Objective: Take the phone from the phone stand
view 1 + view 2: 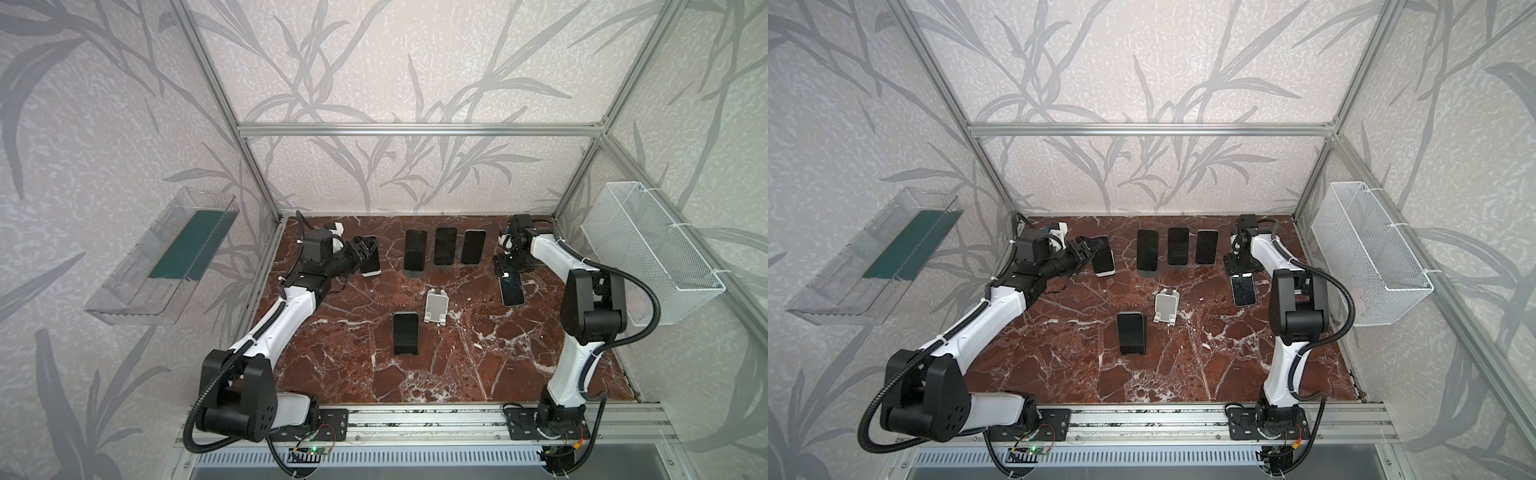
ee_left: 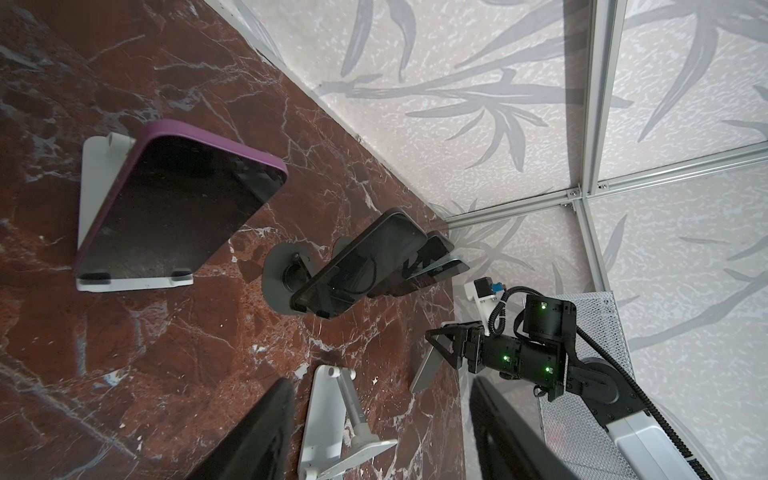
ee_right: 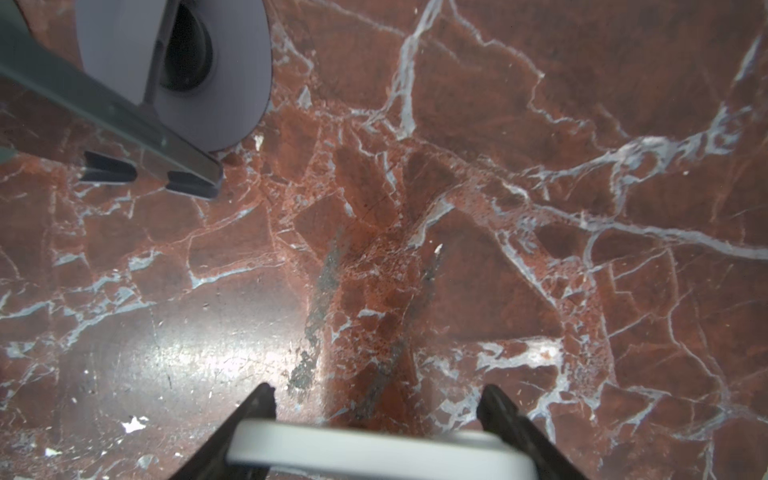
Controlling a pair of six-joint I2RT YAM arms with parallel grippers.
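Note:
A purple-cased phone (image 2: 178, 208) leans on a white phone stand (image 2: 89, 174) at the back left, seen in both top views (image 1: 371, 262) (image 1: 1103, 261). My left gripper (image 1: 365, 248) (image 2: 381, 382) hovers at its upper end. Its fingers (image 2: 257, 436) are apart with nothing between them. My right gripper (image 1: 509, 270) (image 3: 378, 392) is shut across the width of a white-edged phone (image 3: 374, 453). That phone (image 1: 512, 291) (image 2: 428, 370) hangs tilted, its lower end near the table at the back right.
Three dark phones on dark stands (image 1: 415, 251) (image 1: 445, 246) (image 1: 473, 247) line the back. Another phone on a black stand (image 1: 406, 332) stands mid-table beside an empty white stand (image 1: 436, 306). A clear bin (image 1: 166, 257) hangs left, a white mesh basket (image 1: 652, 257) right.

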